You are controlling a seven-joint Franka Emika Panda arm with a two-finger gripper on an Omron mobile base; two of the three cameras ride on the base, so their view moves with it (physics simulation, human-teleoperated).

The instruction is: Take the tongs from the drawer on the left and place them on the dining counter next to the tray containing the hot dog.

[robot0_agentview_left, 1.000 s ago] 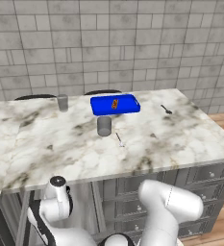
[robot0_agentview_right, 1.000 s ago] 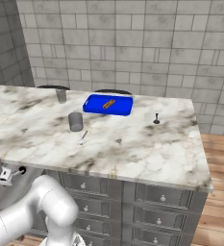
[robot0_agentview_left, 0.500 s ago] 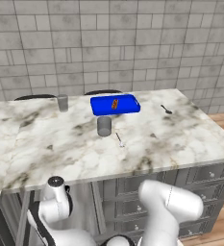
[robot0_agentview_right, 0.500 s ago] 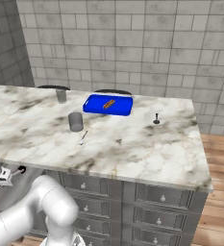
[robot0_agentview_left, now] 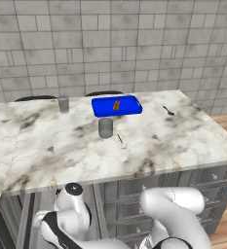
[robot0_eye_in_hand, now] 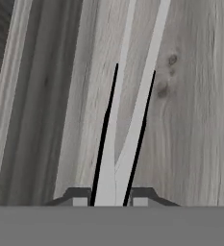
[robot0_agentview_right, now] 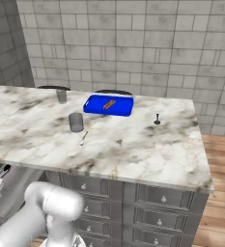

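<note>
In the hand view the tongs [robot0_eye_in_hand: 114, 163] lie lengthwise on a wood-grain surface, two silver-grey arms with black edges spreading away from me. My gripper [robot0_eye_in_hand: 111, 196] is shut on their joined end, one fingertip pressed against each side. A dark-grey wall of the drawer [robot0_eye_in_hand: 41, 96] runs along the left of that view. On the white marble dining counter [robot0_agentview_left: 159, 141] [robot0_agentview_right: 147, 144] the blue tray [robot0_agentview_left: 129, 106] [robot0_agentview_right: 97, 106] sits at the back with the hot dog [robot0_agentview_left: 116, 104] [robot0_agentview_right: 109, 103] in it. My arm [robot0_agentview_left: 73, 194] reaches down below the counter's left end.
A grey cup [robot0_agentview_left: 105, 127] [robot0_agentview_right: 76, 121] stands just in front of the tray, and a thin utensil [robot0_agentview_left: 121, 141] [robot0_agentview_right: 83, 138] lies beside it. A glass [robot0_agentview_left: 63, 103] [robot0_agentview_right: 61, 96] is at the back left, a small dark spoon [robot0_agentview_left: 168, 110] [robot0_agentview_right: 157, 119] to the right. Narrow grey drawers [robot0_agentview_right: 162, 198] line the cabinet front.
The arm's visible joint under the counter has sunk slightly in the left base view. Everything on the counter has stayed put.
</note>
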